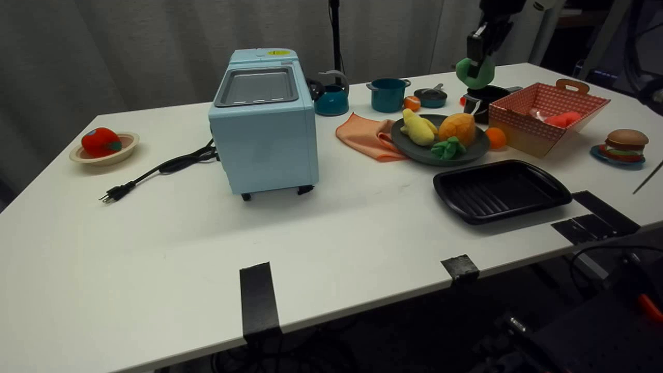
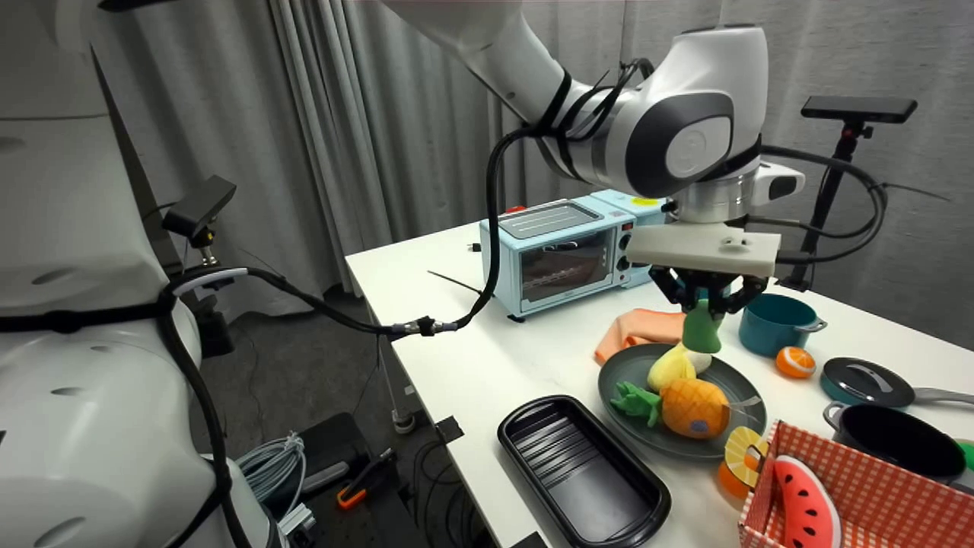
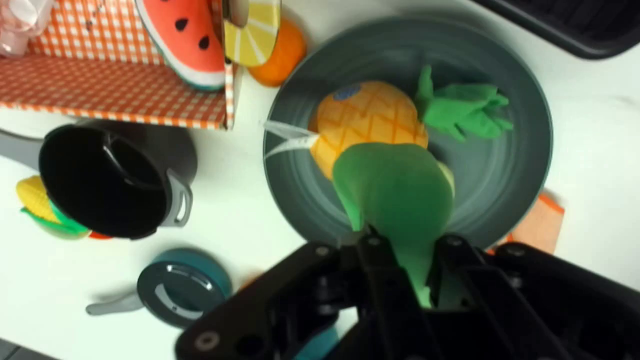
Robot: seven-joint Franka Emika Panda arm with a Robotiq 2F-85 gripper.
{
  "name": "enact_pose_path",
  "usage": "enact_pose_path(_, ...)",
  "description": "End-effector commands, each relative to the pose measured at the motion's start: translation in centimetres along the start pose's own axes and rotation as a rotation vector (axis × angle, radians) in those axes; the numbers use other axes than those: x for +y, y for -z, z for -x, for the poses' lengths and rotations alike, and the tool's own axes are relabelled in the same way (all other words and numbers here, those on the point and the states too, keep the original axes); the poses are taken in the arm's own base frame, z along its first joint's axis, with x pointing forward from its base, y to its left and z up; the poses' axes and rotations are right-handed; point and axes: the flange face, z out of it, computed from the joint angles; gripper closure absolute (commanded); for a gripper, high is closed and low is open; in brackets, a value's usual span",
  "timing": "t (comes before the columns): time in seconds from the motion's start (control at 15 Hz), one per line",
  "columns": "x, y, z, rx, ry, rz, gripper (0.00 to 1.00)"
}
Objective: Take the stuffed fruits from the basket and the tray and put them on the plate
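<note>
My gripper (image 2: 708, 310) is shut on a green stuffed fruit (image 2: 701, 331) and holds it above the dark grey round plate (image 3: 510, 165). The green fruit hangs between the fingers in the wrist view (image 3: 395, 185) and shows in an exterior view (image 1: 476, 75). On the plate lie an orange pineapple plush (image 2: 694, 409) with green leaves (image 3: 465, 107) and a yellow plush (image 1: 418, 128). The orange-red checked basket (image 2: 890, 487) holds a watermelon plush (image 2: 806, 502) and something clear. The black tray (image 1: 502, 191) holds nothing. A round orange (image 1: 495, 138) sits on the table between plate and basket.
A black pot (image 3: 110, 175), a lidded pan (image 2: 867, 380), a teal pot (image 2: 776, 323) and an orange piece (image 2: 796, 362) stand near the plate. A salmon cloth (image 1: 365, 135) touches its edge. A blue toaster oven (image 1: 264, 134) and a burger toy (image 1: 624, 145) stand farther off.
</note>
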Motion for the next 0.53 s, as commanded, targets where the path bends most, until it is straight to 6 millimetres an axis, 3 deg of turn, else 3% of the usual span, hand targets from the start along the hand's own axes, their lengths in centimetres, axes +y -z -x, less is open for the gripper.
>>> enact_pose_path(0.0, 0.7, 0.7, -4.6, 0.088, -0.020, -0.006, 0.96)
enact_pose_path(0.2, 1.1, -0.6, -7.4, 0.114, -0.028, 0.005, 0.96)
enact_pose_path(0.47, 1.7, -4.3, -9.4, 0.093, -0.024, 0.019, 0.96)
